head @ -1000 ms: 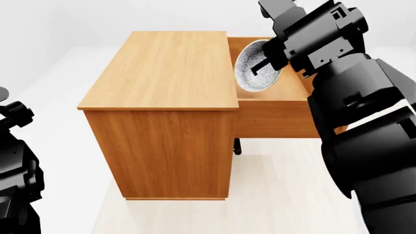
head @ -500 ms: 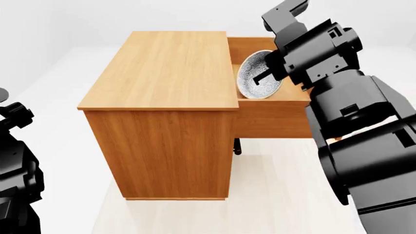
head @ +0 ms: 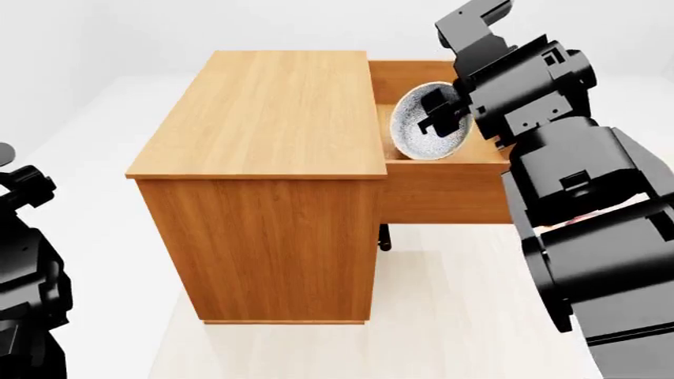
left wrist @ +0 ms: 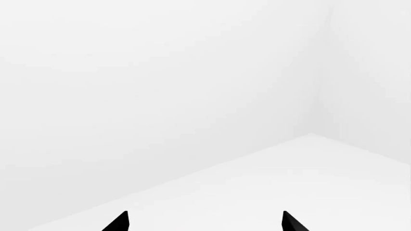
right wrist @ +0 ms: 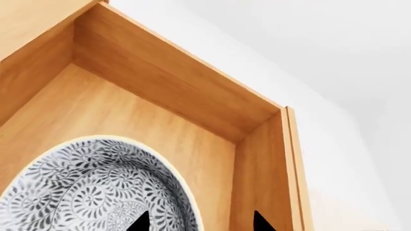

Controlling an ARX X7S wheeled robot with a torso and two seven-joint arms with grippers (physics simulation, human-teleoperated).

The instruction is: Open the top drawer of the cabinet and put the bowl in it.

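Note:
The cabinet [head: 274, 110] stands in front of me with its top drawer [head: 443, 189] pulled out toward the right. The speckled grey-blue bowl [head: 416, 140] hangs tilted on edge inside the drawer's open box. My right gripper [head: 440, 118] is partly open around the bowl's rim, one finger inside and one outside. In the right wrist view the bowl [right wrist: 90, 187] fills the lower corner, the drawer's wooden floor and walls [right wrist: 167, 82] lie behind it, and the gripper [right wrist: 197, 221] straddles the rim. My left gripper [left wrist: 204, 221] is open and faces bare white floor and wall.
A dark handle [head: 384, 237] shows below the open drawer on the cabinet's front. My left arm [head: 27, 260] hangs at the far left, away from the cabinet. White floor surrounds the cabinet.
My right gripper has carried the bowl a little lower and to the right, deeper into the open drawer. The left arm has stayed still.

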